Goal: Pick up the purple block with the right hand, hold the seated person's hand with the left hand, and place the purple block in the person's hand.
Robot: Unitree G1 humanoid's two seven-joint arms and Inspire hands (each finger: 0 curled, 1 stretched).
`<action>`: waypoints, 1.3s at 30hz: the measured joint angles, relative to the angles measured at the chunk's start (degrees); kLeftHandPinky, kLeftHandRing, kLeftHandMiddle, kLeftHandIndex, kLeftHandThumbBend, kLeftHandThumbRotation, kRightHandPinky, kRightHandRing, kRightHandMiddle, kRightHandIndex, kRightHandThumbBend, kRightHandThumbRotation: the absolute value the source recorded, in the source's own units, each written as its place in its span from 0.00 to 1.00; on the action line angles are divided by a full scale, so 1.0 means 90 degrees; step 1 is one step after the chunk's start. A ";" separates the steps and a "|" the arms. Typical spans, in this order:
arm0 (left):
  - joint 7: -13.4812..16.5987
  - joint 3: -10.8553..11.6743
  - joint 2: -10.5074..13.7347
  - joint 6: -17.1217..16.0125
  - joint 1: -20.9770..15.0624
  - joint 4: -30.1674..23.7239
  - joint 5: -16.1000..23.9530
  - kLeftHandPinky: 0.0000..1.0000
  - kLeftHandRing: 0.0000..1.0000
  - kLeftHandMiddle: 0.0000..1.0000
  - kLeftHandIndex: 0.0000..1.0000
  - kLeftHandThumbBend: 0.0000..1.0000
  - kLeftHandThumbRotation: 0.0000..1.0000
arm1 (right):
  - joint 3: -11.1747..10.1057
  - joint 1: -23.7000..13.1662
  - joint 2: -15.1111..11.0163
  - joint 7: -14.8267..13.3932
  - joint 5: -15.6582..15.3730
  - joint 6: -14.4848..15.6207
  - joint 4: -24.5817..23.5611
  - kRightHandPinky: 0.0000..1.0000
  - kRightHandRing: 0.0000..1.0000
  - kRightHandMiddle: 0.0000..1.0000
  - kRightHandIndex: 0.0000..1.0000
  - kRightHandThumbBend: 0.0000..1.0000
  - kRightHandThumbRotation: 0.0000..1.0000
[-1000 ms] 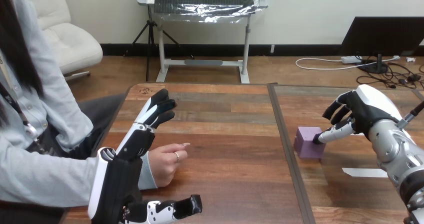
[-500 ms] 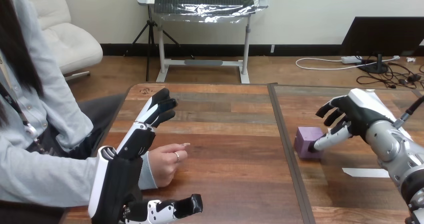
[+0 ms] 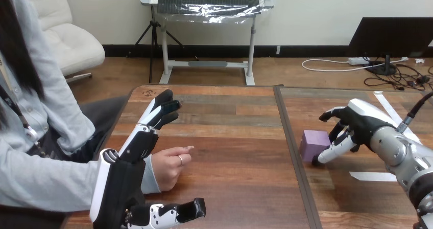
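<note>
The purple block (image 3: 313,143) lies on the right half of the wooden table (image 3: 235,152), close to the seam. My right hand (image 3: 360,120) hangs just right of the block, open, with its fingers loosely bent over the block's far right edge. Its thumb (image 3: 329,153) reaches down to the block's near right corner. My left hand (image 3: 137,148) stands open at the left, fingers straight and pointing away, its thumb (image 3: 173,213) low near the front edge. The person's hand (image 3: 168,167) rests loosely curled on the table between those fingers and thumb, fully in view beside my palm.
A dark seam (image 3: 292,147) splits the table into left and right halves. A white paper strip (image 3: 371,176) lies near my right forearm, and another white strip (image 3: 388,109) lies behind my right hand. The person's sleeve (image 3: 46,180) runs along the left edge.
My right hand has dropped and moved left toward the purple block, its thumb sliding down to the block's near right corner. My left hand and the person's hand have stayed put.
</note>
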 measured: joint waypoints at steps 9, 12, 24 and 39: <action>-0.0002 0.0004 -0.0002 0.0009 0.0000 0.0000 0.0016 0.83 0.93 0.93 0.83 1.00 0.49 | 0.0162 -0.0035 0.0007 0.0225 -0.0202 0.0009 0.0000 0.76 0.86 0.89 0.89 0.97 0.14; -0.0002 0.0006 -0.0002 0.0009 0.0000 0.0000 0.0017 0.83 0.92 0.93 0.83 1.00 0.49 | 0.0188 -0.0041 0.0016 0.0273 -0.0226 0.0009 0.0000 0.78 0.88 0.91 0.89 0.97 0.14; -0.0001 0.0022 -0.0032 0.0009 0.0003 -0.0001 0.0044 0.82 0.91 0.91 0.82 1.00 0.48 | 0.0287 -0.0068 0.0076 0.0361 -0.0385 0.0022 0.0000 0.78 0.89 0.92 0.91 0.98 0.17; 0.0010 0.0071 -0.0069 0.0008 0.0009 -0.0002 0.0187 0.82 0.91 0.91 0.82 1.00 0.49 | 0.0458 -0.0071 0.0163 0.0360 -0.0569 0.0119 0.0006 0.74 0.88 0.89 0.91 0.99 0.22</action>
